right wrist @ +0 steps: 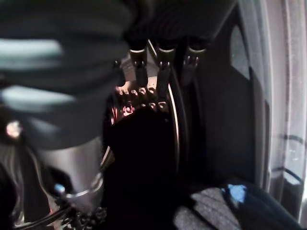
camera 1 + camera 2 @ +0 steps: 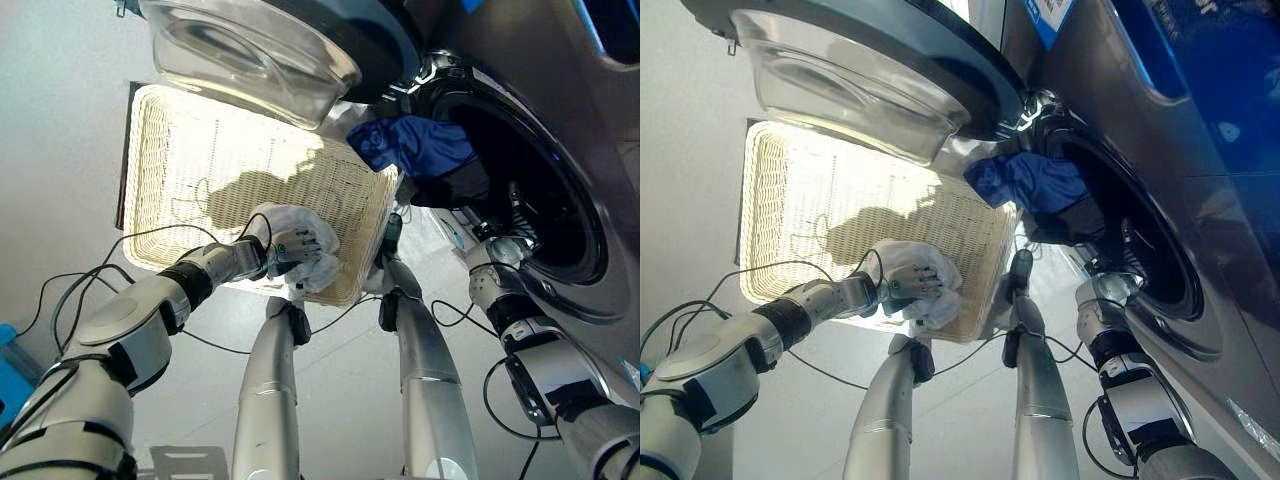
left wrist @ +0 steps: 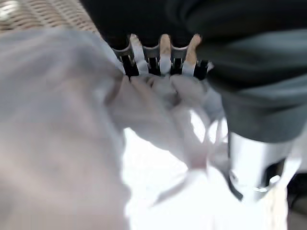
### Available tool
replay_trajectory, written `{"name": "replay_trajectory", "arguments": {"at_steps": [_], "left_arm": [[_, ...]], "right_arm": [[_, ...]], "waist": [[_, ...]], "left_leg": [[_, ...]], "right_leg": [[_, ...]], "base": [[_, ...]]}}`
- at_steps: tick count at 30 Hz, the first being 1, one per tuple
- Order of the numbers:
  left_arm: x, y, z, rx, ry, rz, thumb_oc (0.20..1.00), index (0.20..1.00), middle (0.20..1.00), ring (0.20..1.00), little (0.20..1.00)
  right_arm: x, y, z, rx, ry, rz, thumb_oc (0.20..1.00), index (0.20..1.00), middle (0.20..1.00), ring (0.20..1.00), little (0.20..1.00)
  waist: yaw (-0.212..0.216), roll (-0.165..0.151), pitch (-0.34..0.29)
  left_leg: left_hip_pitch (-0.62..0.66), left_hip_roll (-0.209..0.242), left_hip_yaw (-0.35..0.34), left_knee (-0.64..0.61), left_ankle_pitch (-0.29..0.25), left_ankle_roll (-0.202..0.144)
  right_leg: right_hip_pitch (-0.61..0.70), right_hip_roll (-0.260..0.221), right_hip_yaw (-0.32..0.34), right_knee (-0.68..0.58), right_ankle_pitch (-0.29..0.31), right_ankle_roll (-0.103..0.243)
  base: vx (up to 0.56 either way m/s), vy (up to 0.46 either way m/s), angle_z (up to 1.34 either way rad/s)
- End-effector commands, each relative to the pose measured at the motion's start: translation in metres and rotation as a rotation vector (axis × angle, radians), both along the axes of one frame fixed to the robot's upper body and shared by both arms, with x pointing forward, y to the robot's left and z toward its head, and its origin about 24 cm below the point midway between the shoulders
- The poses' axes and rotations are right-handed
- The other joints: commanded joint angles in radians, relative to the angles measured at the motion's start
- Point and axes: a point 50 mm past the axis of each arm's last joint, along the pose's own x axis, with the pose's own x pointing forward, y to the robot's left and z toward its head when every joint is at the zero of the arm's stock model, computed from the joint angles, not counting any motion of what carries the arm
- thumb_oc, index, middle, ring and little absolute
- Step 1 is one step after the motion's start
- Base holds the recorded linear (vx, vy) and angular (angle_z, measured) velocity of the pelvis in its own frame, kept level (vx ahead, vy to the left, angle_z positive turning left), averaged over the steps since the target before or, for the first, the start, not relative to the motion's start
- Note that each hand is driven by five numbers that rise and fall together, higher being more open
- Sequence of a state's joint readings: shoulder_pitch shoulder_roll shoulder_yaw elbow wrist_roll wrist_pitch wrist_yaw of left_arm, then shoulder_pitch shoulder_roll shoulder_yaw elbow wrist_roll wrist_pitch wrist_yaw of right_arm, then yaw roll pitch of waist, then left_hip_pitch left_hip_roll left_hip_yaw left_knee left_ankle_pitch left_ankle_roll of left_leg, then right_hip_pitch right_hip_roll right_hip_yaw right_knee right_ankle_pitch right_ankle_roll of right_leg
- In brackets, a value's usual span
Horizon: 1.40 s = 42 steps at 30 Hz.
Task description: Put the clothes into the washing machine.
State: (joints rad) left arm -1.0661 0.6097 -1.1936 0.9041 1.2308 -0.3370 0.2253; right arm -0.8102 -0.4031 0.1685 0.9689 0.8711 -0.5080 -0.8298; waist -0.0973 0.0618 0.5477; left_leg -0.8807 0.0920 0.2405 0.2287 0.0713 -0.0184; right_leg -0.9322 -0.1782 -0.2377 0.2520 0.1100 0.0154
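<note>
White garment (image 2: pixel 300 235) bunched under the left hand's (image 2: pixel 297 248) open fingers in the wicker basket (image 2: pixel 190 170) (right hand (image 2: pixel 497 252) at the washer drum, grip unclear).

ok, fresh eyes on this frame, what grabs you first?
Probably the blue garment hanging over the rim of the washing machine's open drum, half in. Next, the left hand open on a white cloth at the near edge of the wicker basket. The right hand sits at the drum's lower rim.
</note>
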Motion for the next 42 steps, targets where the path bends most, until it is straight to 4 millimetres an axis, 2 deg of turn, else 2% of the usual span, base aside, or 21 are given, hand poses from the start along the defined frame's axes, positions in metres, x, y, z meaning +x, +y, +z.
{"name": "replay_trajectory", "arguments": {"at_steps": [1,3,6,14,15,21,29,38,42], "left_arm": [[-0.003,0.032,-0.023,0.211,0.006,0.114,1.000,1.000,1.000,1.000,1.000],[-0.005,0.045,-0.032,0.283,0.002,0.153,1.000,1.000,1.000,1.000,1.000],[-0.006,0.052,-0.039,0.339,-0.013,0.177,1.000,1.000,1.000,1.000,1.000],[-0.009,0.059,-0.047,0.404,-0.039,0.232,1.000,1.000,1.000,1.000,1.000],[-0.009,0.057,-0.048,0.389,-0.037,0.219,0.200,0.200,0.200,0.200,0.200],[-0.009,0.047,-0.046,0.311,-0.015,0.175,0.200,0.200,0.200,0.200,0.200],[-0.001,0.032,-0.027,0.164,-0.069,0.088,0.200,0.200,0.200,0.200,0.200],[0.002,0.028,-0.012,0.014,-0.130,0.014,0.200,0.200,0.200,0.200,0.200],[0.003,0.029,0.001,-0.189,-0.184,0.036,0.200,0.200,0.200,0.200,0.200]], "right_arm": [[-0.006,-0.014,0.000,0.051,-0.059,-0.029,1.000,1.000,1.000,1.000,1.000],[-0.006,-0.015,-0.004,0.073,-0.066,-0.026,1.000,1.000,1.000,1.000,1.000],[-0.006,-0.016,-0.005,0.090,-0.073,-0.025,1.000,1.000,1.000,1.000,1.000],[-0.008,-0.018,-0.007,0.126,-0.103,-0.036,1.000,1.000,1.000,1.000,1.000],[-0.008,-0.018,-0.006,0.128,-0.109,-0.041,1.000,1.000,1.000,1.000,1.000],[-0.009,-0.022,-0.004,0.143,-0.124,-0.058,1.000,1.000,1.000,1.000,1.000],[-0.008,-0.020,-0.006,0.177,-0.137,-0.039,1.000,1.000,1.000,1.000,1.000],[-0.007,-0.020,-0.002,0.154,-0.133,-0.033,1.000,1.000,1.000,1.000,1.000],[-0.007,-0.016,0.003,0.100,-0.125,-0.019,1.000,1.000,1.000,1.000,1.000]], "waist": [[0.023,-0.009,-0.028],[0.022,-0.012,-0.028],[0.022,-0.015,-0.028],[0.021,-0.024,-0.028],[0.021,-0.026,-0.028],[0.020,-0.029,-0.028],[0.025,-0.029,-0.028],[0.030,-0.020,-0.028],[0.039,-0.012,-0.028]], "left_leg": [[-0.012,-0.007,0.030,-0.008,-0.003,-0.102],[-0.021,-0.005,0.029,-0.002,-0.005,-0.101],[-0.026,-0.005,0.026,-0.003,-0.004,-0.101],[-0.036,-0.007,0.019,-0.015,0.002,-0.104],[-0.036,-0.007,0.018,-0.015,0.002,-0.104],[-0.035,-0.006,0.016,-0.019,0.004,-0.103],[-0.002,-0.005,0.017,-0.021,0.003,-0.104],[0.033,0.003,0.025,-0.018,0.002,-0.105],[0.075,0.000,0.029,-0.028,0.001,-0.101]], "right_leg": [[-0.017,0.023,-0.013,0.073,-0.021,0.131],[-0.026,0.022,-0.013,0.076,-0.021,0.132],[-0.029,0.021,-0.016,0.073,-0.017,0.135],[-0.031,0.025,-0.019,0.054,-0.007,0.138],[-0.031,0.025,-0.020,0.052,-0.006,0.138],[-0.030,0.025,-0.021,0.054,-0.004,0.137],[0.000,0.021,-0.026,0.060,-0.008,0.137],[0.027,0.013,-0.028,0.080,-0.022,0.132],[0.060,0.011,-0.031,0.087,-0.034,0.128]], "base": [[0.00,0.000,0.00],[0.00,0.000,0.00],[0.00,-0.010,0.00],[0.00,-0.012,0.02],[0.00,0.000,0.00],[0.00,0.000,0.00],[-0.01,0.007,0.00],[-0.01,0.012,0.00],[-0.03,0.023,0.00]]}}
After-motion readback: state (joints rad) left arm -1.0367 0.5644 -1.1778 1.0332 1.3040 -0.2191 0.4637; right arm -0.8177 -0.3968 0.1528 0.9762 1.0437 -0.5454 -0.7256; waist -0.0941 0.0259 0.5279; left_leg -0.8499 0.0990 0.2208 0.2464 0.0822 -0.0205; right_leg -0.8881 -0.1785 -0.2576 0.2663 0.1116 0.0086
